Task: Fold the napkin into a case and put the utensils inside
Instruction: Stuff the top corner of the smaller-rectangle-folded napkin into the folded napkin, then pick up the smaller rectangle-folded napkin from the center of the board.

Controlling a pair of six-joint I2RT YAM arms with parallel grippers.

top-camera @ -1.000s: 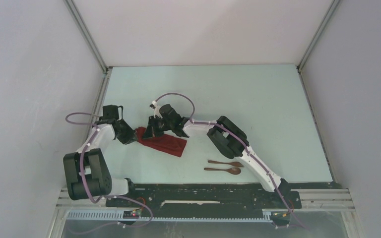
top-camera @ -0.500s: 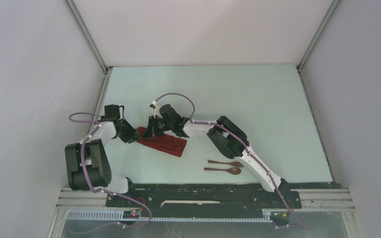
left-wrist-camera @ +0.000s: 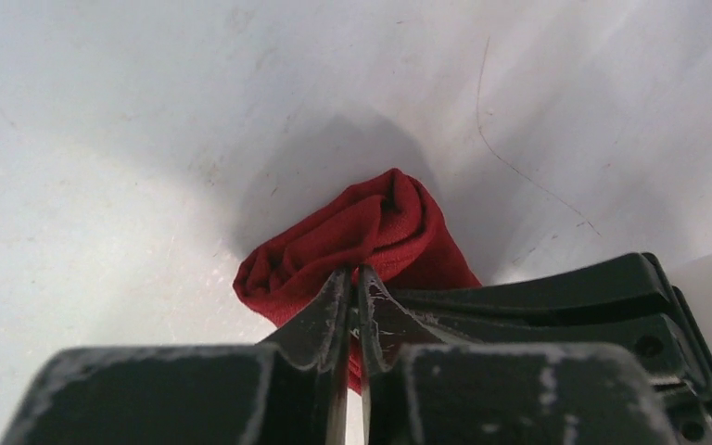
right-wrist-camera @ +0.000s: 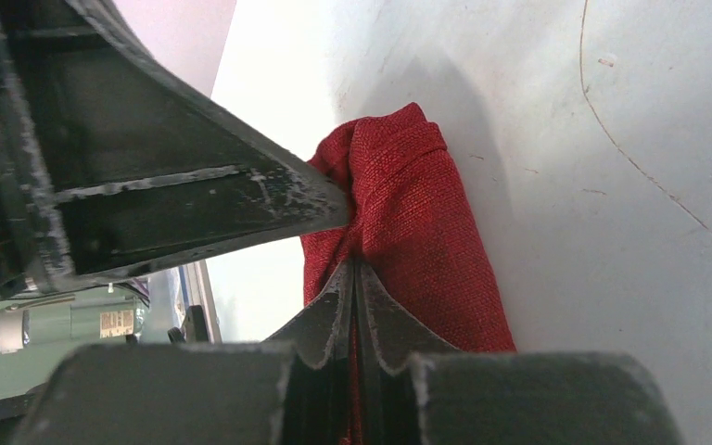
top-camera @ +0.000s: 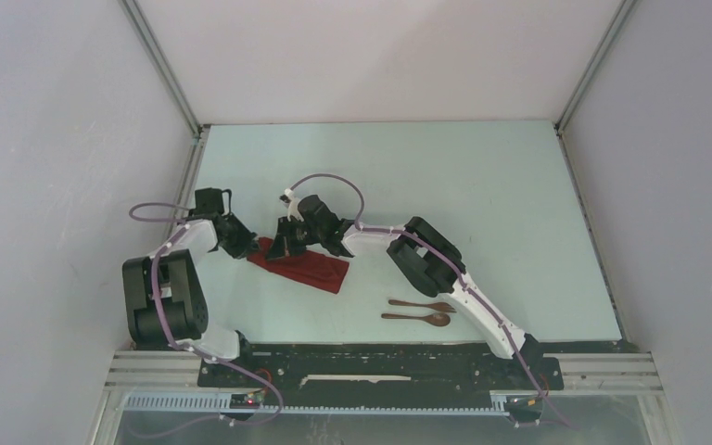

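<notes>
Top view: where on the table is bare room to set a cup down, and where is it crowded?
The table is bare along the far wall and right of the right arm. Crowded: near left, where the left fingers and right fingers pinch the napkin, and beside the fork and spoon near the front edge.

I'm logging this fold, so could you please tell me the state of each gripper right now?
Left gripper: shut on the napkin.
Right gripper: shut on the napkin.
</notes>
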